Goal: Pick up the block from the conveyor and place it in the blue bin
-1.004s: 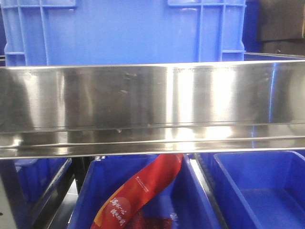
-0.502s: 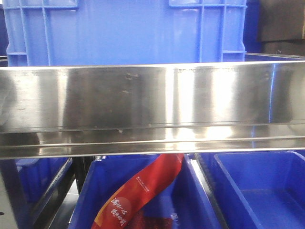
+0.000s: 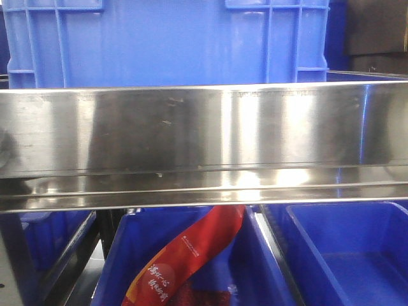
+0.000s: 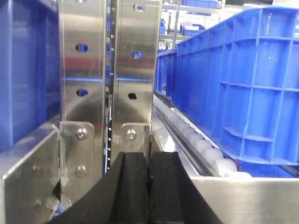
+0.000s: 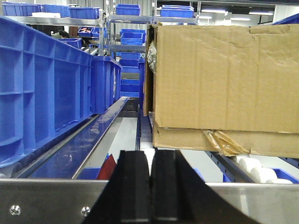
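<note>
A red printed packet lies in the open blue plastic bin. Left gripper and right gripper fingers pressed together, empty.

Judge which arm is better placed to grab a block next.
Neither clearly. No block shows in any view. The left end effector faces steel uprights with a blue crate alongside; the right end effector faces a cardboard box. Both appear shut and empty.

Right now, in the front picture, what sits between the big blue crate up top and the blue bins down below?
A shiny steel rail runs across the front view, between the crate and the bins.
</note>
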{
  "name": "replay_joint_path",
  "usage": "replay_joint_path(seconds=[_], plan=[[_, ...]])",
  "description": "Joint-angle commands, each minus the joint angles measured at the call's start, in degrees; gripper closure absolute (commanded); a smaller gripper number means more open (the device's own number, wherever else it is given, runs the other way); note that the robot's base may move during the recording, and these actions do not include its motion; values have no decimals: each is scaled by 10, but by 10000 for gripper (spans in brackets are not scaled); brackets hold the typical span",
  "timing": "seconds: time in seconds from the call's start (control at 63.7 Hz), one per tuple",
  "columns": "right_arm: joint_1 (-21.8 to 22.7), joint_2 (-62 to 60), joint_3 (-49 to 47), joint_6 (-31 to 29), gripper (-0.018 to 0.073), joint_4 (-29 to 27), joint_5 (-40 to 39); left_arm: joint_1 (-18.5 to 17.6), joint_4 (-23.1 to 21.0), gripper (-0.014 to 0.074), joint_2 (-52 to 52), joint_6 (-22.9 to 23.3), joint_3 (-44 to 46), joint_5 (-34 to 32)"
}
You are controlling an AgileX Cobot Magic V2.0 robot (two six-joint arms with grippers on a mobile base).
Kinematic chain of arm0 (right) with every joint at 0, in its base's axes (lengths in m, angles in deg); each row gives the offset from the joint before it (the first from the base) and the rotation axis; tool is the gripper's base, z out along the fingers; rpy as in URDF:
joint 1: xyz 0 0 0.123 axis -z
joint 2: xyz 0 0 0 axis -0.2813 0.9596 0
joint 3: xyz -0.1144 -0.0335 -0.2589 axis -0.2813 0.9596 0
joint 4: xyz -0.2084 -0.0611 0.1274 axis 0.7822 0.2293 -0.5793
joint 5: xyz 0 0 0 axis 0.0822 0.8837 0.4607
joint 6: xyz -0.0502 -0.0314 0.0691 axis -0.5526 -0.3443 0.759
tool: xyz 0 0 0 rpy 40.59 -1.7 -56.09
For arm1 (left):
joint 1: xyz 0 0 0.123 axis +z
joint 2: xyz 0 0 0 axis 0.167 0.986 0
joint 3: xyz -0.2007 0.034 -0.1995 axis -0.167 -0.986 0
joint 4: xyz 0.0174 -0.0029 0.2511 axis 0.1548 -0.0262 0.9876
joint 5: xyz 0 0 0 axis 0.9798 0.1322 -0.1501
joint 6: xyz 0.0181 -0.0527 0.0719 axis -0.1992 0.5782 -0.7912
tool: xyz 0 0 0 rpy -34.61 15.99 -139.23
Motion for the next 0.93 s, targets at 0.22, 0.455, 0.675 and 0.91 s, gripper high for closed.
replay_joint_path(seconds=[0.22, 0.455, 0.675, 0.91], plan=[[2, -2, 0, 0, 727, -1, -12, 2, -14, 707, -3, -19, 0, -12], [2, -2, 0, 0, 727, -1, -12, 2, -14, 707, -3, -19, 0, -12], [2, -2, 0, 0, 727, -1, -12, 2, -14, 707, -3, -19, 0, -12], [2, -2, 0, 0, 727, -1, -12, 2, -14, 707, -3, -19, 0, -12]])
